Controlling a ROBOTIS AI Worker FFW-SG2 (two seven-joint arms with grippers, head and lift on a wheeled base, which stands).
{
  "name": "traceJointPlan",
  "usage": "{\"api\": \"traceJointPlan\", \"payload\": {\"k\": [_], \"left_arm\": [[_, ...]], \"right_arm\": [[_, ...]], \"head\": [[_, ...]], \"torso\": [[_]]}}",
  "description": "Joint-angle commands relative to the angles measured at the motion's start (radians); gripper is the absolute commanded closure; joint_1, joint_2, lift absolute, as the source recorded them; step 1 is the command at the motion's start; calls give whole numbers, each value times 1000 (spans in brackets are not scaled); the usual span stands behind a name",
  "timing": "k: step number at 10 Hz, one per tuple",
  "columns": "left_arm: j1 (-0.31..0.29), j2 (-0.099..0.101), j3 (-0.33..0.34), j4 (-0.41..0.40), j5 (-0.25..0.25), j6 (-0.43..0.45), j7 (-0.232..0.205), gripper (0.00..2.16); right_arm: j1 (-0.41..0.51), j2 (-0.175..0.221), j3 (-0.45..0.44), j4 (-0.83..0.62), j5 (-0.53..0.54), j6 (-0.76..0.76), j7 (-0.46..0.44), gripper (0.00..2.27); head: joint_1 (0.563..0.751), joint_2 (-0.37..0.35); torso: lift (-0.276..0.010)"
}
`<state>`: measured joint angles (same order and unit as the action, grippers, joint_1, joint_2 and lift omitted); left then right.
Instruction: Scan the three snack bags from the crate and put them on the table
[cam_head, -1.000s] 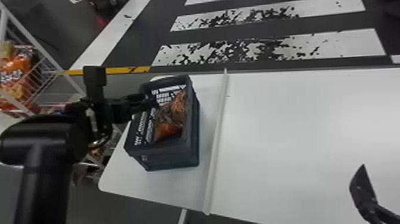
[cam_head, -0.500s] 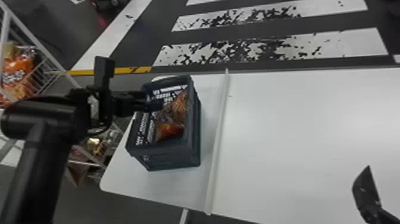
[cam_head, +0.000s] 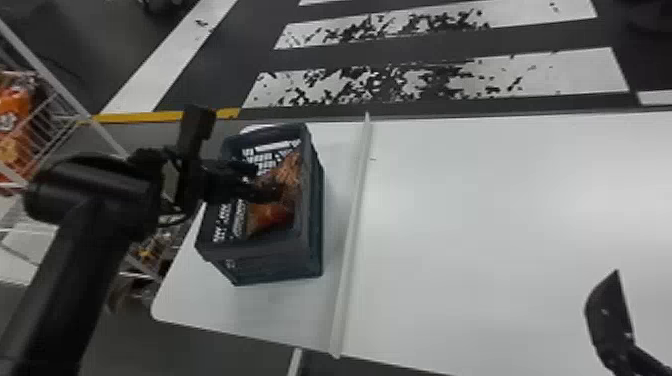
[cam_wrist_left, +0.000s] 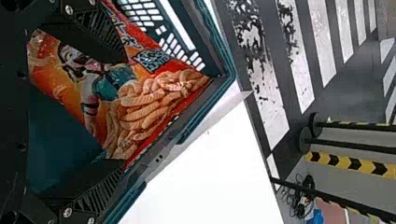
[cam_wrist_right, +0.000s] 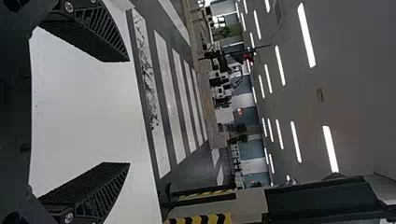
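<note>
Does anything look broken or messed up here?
Some white floor stripes beyond the table look worn, with ragged black patches breaking them up. The snack bag just lies slanted in the crate.

Seen from my remote station, the crate (cam_head: 270, 262) presents matt, hard-looking plastic, and the snack bag (cam_wrist_left: 154, 107) a glossy, creased film with small bright highlights. I record the table (cam_head: 500, 225) as smooth with a soft sheen, and the floor stripes (cam_head: 575, 75) as flat paint broken into ragged patches. On my left gripper (cam_head: 267, 185) and right gripper (cam_head: 607, 315), the fingers (cam_wrist_left: 100, 37) are matt and ribbed along their sides, with shiny metal screws (cam_wrist_left: 68, 213) at their bases.
</note>
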<state>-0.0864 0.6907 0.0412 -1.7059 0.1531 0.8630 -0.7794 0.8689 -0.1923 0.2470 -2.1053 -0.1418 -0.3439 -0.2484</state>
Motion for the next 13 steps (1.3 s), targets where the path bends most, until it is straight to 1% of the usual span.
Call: {"api": "traceJointPlan", "payload": {"k": [1,2,3,4,5,6,7,8,9,11,12,13], "left_arm": [[-64,24,-49,49,-9,-35,-23,130],[-118,47,-90,106,-4,-78,-49,130],[-145,69,-116,140,6,-103,-73,134],[-157,95,-142,155,17,-106,-92,130],[-156,116,-144,157,37,-103,-106,130],[-156,132,-147,161,46,-94,-124,130],[-154,142,-156,164,46,-94,-129,130],[-154,142,-162,180,45,-94,-135,130],[-156,142,-192,195,34,-97,-132,134],[-165,104,-222,249,10,-143,-116,134],[-168,89,-238,264,-17,-183,-112,130],[-168,79,-247,304,-26,-268,-101,130]], "right_arm": [[-4,14,0,7,1,3,0,87],[-13,22,0,16,1,6,0,87],[-19,31,0,18,1,18,0,87],[-25,40,-8,14,4,46,0,87],[-37,45,-9,13,4,70,0,87],[-53,45,-11,11,2,110,0,87],[-62,47,-9,8,2,119,-2,87],[-70,47,-9,5,1,138,-2,87],[-71,45,-12,2,-4,138,-2,87],[-62,43,-21,-1,-13,135,0,87],[-57,43,-26,-2,-13,135,0,87],[-51,43,-26,-5,-13,128,0,87]], "head": [[695,289],[695,281],[695,277],[695,277],[695,280],[695,285],[695,290],[695,296],[695,301],[695,305],[695,296],[695,284]], "torso": [[-94],[-94],[-94],[-94],[-94],[-94],[-94],[-94],[-94],[-94],[-94],[-94]]}}
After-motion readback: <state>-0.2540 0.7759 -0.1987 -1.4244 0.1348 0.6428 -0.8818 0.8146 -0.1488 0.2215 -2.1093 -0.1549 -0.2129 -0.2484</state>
